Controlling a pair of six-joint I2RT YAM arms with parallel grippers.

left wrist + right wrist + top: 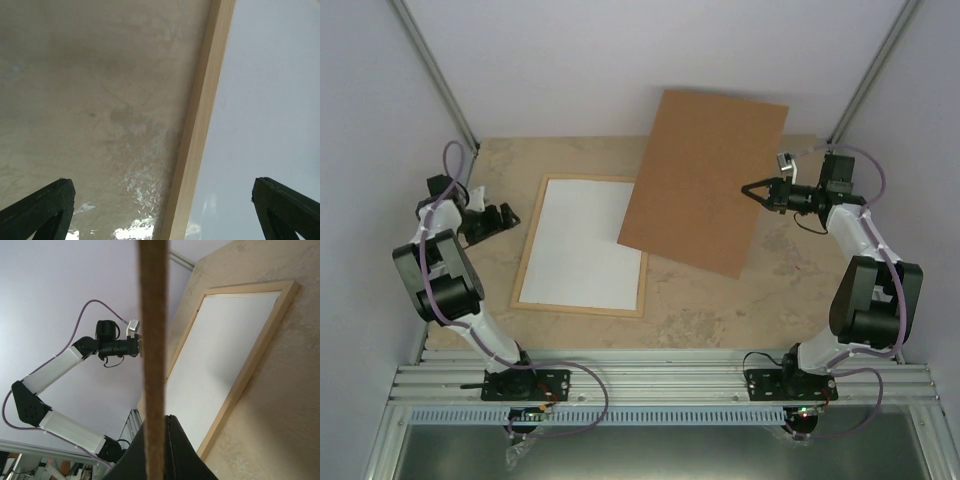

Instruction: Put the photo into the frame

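Closest to our right wrist lens, the right pincer (157, 440) is clamped on the edge of the brown backing board (705, 180). It holds the board raised and tilted, with the lower left corner overlapping the far right corner of the frame (578, 309) in our top view. That frame lies flat on the worktop (720, 310), left of centre, with a white sheet (585, 245) filling its opening. Our left pincer (508, 215) gapes wide and empty, just by the frame's left slat.
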